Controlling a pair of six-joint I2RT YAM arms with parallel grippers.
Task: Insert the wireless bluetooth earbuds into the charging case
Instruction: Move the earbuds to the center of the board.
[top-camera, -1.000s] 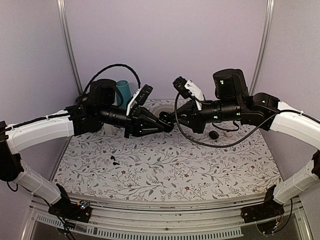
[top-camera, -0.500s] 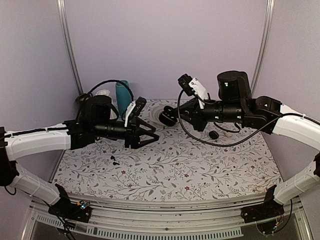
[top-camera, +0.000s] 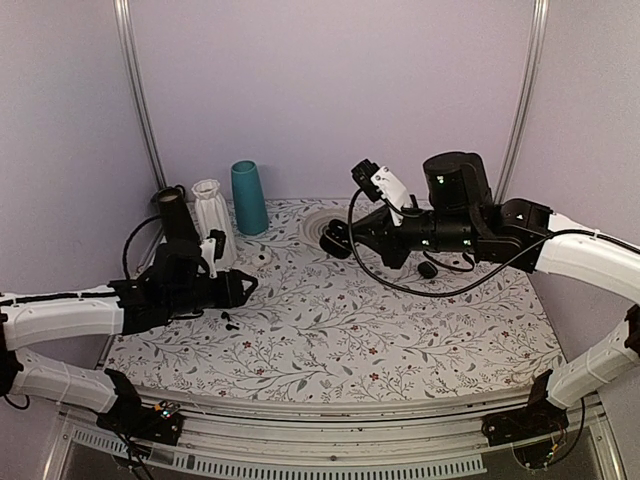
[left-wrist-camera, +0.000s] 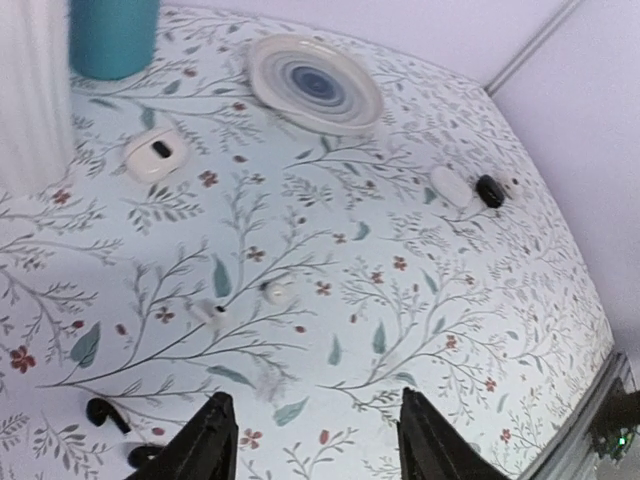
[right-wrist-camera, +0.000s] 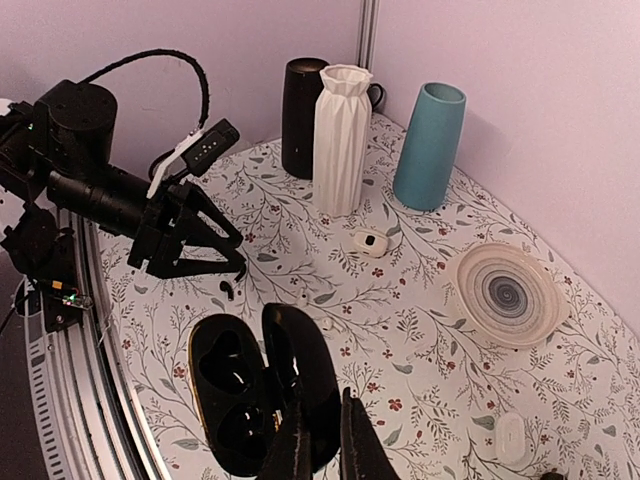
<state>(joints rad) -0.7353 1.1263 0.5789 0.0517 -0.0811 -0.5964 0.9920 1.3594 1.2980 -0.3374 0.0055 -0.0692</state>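
The charging case (right-wrist-camera: 255, 385) is black, open with its lid up, and both sockets look empty. My right gripper (right-wrist-camera: 322, 445) is shut on its lid side and holds it in the air, seen in the top view (top-camera: 336, 240) above the cloth near the round dish. Two tiny black earbuds (left-wrist-camera: 106, 412) lie together on the floral cloth at the left, also seen in the top view (top-camera: 229, 320) and the right wrist view (right-wrist-camera: 226, 291). My left gripper (left-wrist-camera: 318, 445) is open and empty, low over the cloth, with the earbuds just left of its left finger; in the top view the left gripper (top-camera: 243, 286) sits just above them.
A black cylinder (top-camera: 172, 212), a white ribbed vase (top-camera: 211, 214) and a teal vase (top-camera: 248, 197) stand at the back left. A white round dish (left-wrist-camera: 315, 85), an open white earbud case (left-wrist-camera: 155, 156), two white earbuds (left-wrist-camera: 275, 292), a white oval pebble (left-wrist-camera: 449, 186) and a black knob (left-wrist-camera: 489, 190) lie on the cloth.
My left gripper has drawn away from the case, back to the left and down toward the black earbuds. My right gripper still holds the case, shifted slightly.
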